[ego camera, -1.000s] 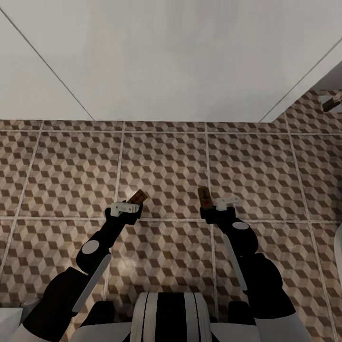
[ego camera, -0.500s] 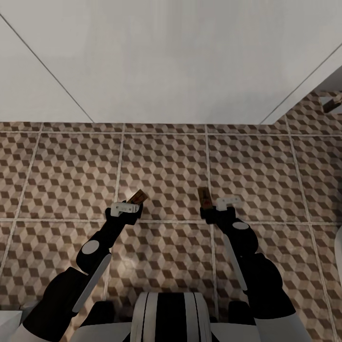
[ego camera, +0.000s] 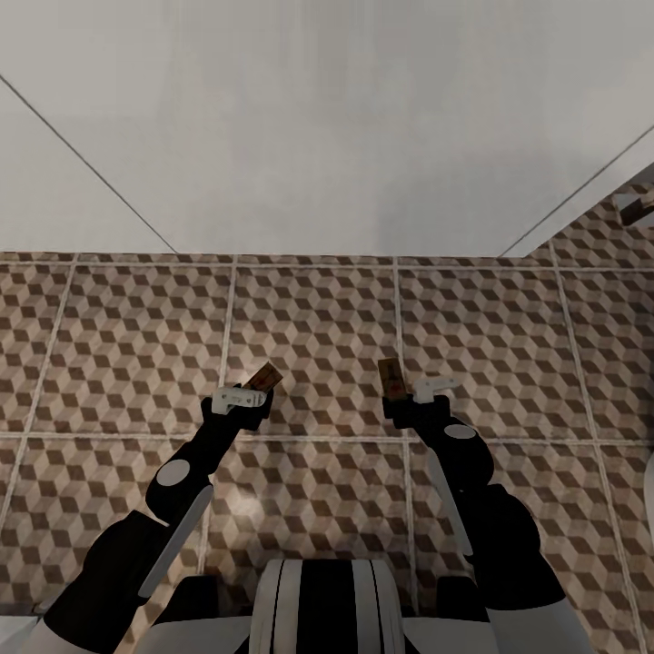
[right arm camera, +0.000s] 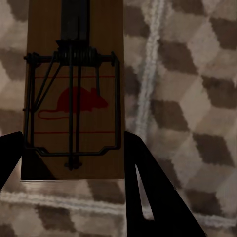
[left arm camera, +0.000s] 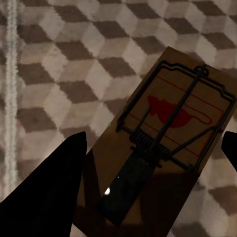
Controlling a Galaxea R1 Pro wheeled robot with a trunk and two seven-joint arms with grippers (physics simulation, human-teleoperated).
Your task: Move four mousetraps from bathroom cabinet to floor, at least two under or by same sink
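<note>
Here both arms hover over the bathroom floor (ego camera: 318,318), each pinching a mousetrap. The left gripper (ego camera: 243,400) clamps the left mousetrap (ego camera: 263,375), angled forward-right; the right gripper (ego camera: 413,397) clamps the right mousetrap (ego camera: 391,377), its long axis pointing nearly straight forward.

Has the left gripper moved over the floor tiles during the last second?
Yes. The left gripper with its mousetrap has advanced with the robot: the grout line under it has slid back, and the white wall is nearer.
</note>
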